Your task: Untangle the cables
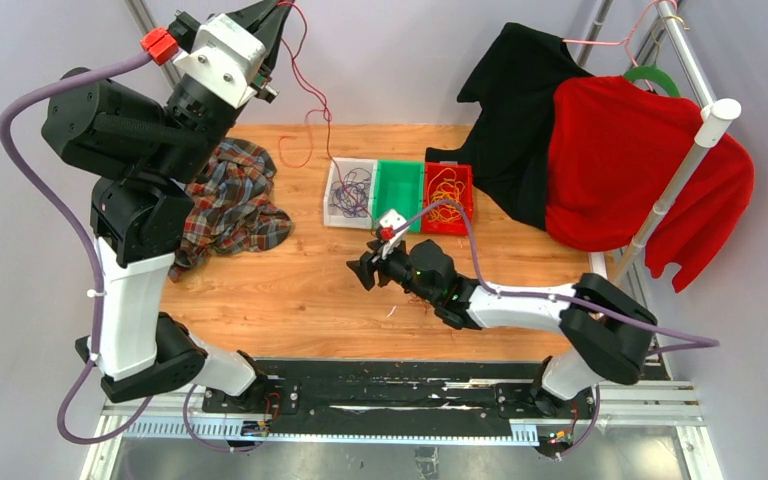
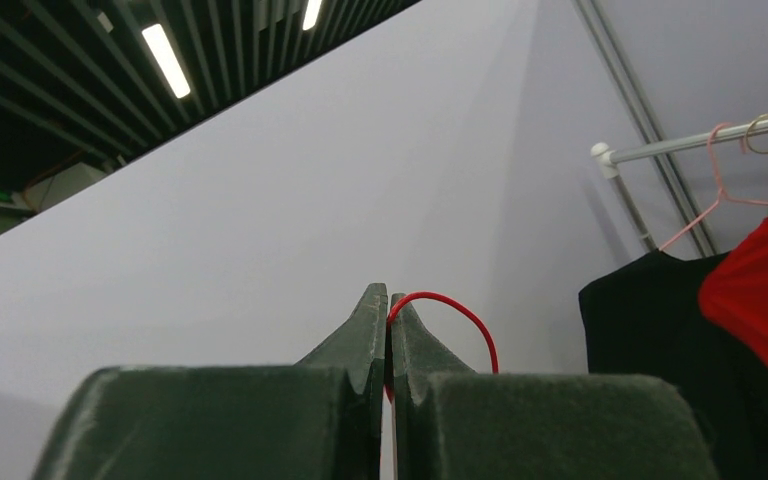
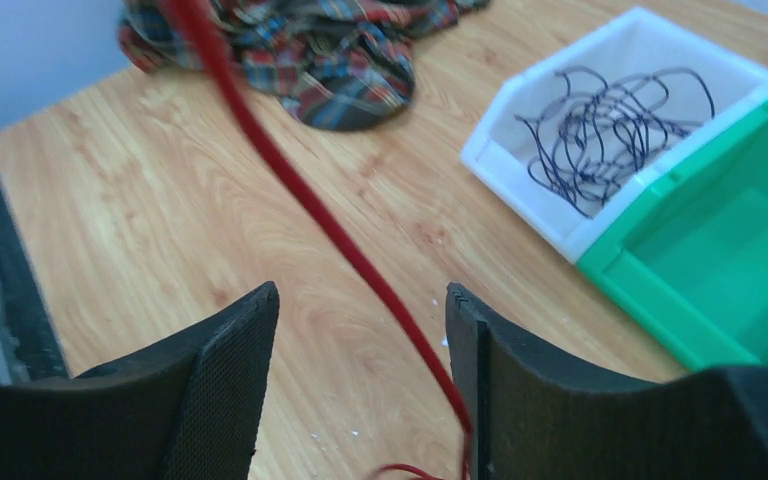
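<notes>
Wooden table (image 3: 160,230), purple cables (image 3: 610,125) in white bin (image 3: 520,195), green bin (image 3: 740,240) alongside

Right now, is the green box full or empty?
Empty. The green box shows only its bare bottom, while the white box beside it holds dark cables.
</notes>
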Robot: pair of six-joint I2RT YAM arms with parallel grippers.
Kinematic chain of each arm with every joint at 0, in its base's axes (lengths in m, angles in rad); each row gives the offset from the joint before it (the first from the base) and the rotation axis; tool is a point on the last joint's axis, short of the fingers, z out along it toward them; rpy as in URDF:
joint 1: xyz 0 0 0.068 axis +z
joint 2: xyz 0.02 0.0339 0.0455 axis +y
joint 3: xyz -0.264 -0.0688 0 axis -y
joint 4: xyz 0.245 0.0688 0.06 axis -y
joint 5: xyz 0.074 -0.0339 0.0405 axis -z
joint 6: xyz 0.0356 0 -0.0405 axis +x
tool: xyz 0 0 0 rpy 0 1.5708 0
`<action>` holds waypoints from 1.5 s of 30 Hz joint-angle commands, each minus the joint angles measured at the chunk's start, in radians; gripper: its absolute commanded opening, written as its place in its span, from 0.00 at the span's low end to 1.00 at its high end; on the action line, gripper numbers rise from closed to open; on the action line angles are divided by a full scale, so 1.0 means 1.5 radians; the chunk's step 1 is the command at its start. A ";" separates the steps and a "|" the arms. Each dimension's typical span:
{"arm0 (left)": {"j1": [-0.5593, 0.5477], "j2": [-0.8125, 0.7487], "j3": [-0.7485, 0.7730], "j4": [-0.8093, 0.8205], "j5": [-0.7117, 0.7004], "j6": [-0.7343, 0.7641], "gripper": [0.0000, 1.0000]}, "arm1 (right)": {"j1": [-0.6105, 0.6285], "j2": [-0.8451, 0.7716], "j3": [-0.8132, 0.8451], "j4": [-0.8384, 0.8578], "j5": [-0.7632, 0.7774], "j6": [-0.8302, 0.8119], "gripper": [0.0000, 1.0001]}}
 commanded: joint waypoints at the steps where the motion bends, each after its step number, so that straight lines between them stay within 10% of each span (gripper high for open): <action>1: -0.023 0.000 0.030 -0.003 0.009 0.012 0.00 | 0.001 0.057 0.007 0.070 0.054 -0.020 0.58; 8: -0.038 0.008 0.069 -0.004 0.010 0.004 0.00 | -0.009 0.144 -0.009 0.097 0.082 -0.012 0.43; 21: -0.038 0.000 0.096 0.113 -0.056 0.095 0.00 | -0.010 0.173 -0.077 0.104 0.107 -0.014 0.55; 29: -0.038 0.033 0.132 0.247 -0.088 0.205 0.01 | -0.010 0.125 -0.179 0.145 0.137 0.014 0.44; 35: -0.038 0.018 0.092 0.269 -0.082 0.252 0.00 | -0.012 0.089 -0.219 0.127 0.176 0.035 0.09; 45: -0.038 0.084 0.172 0.472 -0.018 0.457 0.01 | -0.035 -0.031 -0.360 0.045 0.323 0.200 0.01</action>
